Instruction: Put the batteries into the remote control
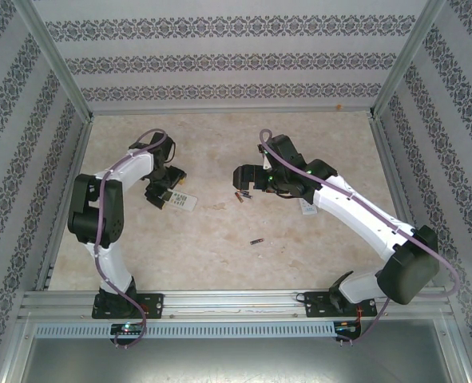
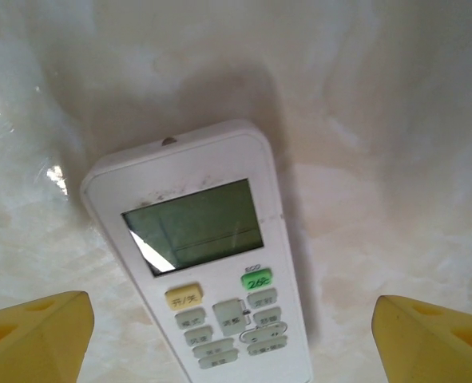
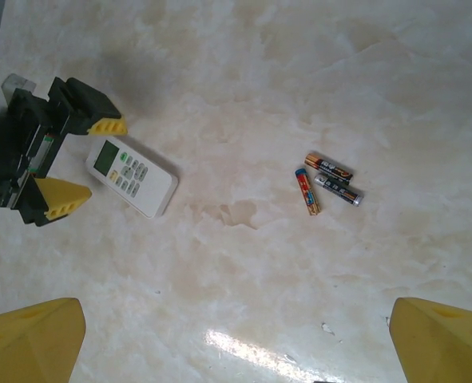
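Three batteries [image 3: 328,167] lie close together on the marble table, dark with orange and red bands. From above they show as a small cluster [image 1: 241,195] just below my right gripper [image 1: 247,177], and one more battery [image 1: 256,240] lies alone nearer the front. My right gripper [image 3: 236,343] hovers open high above the table. My left gripper [image 2: 236,339] is open, its yellow fingertips [image 2: 36,335] standing wide on either side of a short, wide white remote with a display window [image 2: 196,231], not touching it. The remote control for the task is partly hidden under my right arm.
The display remote [image 1: 181,199] lies at the left of the table, with the left gripper [image 3: 68,163] over its end. Patterned walls and a metal frame [image 1: 60,207] enclose the table. A small white piece [image 1: 307,209] pokes out beside the right arm.
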`<state>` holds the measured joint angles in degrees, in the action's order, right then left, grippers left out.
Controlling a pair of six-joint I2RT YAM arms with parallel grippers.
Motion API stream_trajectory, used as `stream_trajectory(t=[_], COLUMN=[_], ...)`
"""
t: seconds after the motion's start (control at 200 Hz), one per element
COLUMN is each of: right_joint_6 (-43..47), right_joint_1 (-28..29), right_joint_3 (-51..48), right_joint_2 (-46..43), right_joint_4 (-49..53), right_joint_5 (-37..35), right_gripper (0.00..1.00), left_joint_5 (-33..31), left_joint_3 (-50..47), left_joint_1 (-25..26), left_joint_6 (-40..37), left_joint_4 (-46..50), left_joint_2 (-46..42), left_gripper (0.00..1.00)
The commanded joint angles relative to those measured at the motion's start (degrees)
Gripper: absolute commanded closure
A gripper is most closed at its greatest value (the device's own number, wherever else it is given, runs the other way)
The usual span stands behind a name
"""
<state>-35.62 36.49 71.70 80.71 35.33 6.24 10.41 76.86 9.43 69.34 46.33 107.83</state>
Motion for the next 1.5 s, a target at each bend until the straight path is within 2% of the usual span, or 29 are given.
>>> stream_trajectory(t=[0.0, 0.28, 0.445, 0.58, 0.744, 0.914, 1.099, 1.219, 1.369, 1.494], right_joint_6=[1.5, 1.5, 1.7, 2.0, 2.2, 1.5, -6.3, -11.3, -15.2, -18.2], right_joint_1=[-0.5, -1.0, -1.1, -1.3, -1.4, -1.8, -5.7, -8.8, -11.0, -12.1], right_joint_3=[0.4, 0.4, 0.4, 0.6, 0.8, 1.1, 2.4, 3.8, 7.8, 13.7], right_joint_2=[-0.5, -0.8, -1.0, -0.7, -1.0, -1.5, -2.0, -2.1, -1.3, 1.8], right_joint_4=[1.1, 1.4, 1.3, 1.5, 2.0, 1.9, -0.1, -4.3, -11.4, -17.1], right_joint_5=[-1.3, -1.7, -1.6, -1.2, -1.1, -1.1, 2.5, 6.9, 12.4, 19.9], right_gripper=[0.02, 0.02, 0.02, 0.02, 0.02, 0.02, 0.02, 0.02, 0.02, 0.02], left_joint_5=[-1.7, -2.7, -2.2, -1.3, -1.2, -0.4, 4.0, 8.5, 22.7, 33.3], left_joint_3=[2.6, 4.2, 2.8, 2.5, 3.0, 1.0, 0.1, -0.1, -2.5, 0.8], left_joint_1=[0.3, 0.1, -0.5, -1.0, -1.1, -1.3, -3.0, -4.4, -5.2, -5.0], left_joint_6=[-0.6, -0.1, -0.1, -0.9, -2.1, -1.5, -3.2, -6.4, -7.7, -4.5], left_joint_4=[4.9, 8.9, 6.5, 2.3, 2.4, 1.0, -3.7, -11.7, -40.0, -60.4], left_joint_2=[2.6, 4.1, 4.9, 6.1, 7.8, 6.8, 2.5, -3.0, -10.5, -11.6], left_gripper=[0.11, 0.11, 0.10, 0.22, 0.32, 0.47, 0.60, 0.69, 0.70, 0.69])
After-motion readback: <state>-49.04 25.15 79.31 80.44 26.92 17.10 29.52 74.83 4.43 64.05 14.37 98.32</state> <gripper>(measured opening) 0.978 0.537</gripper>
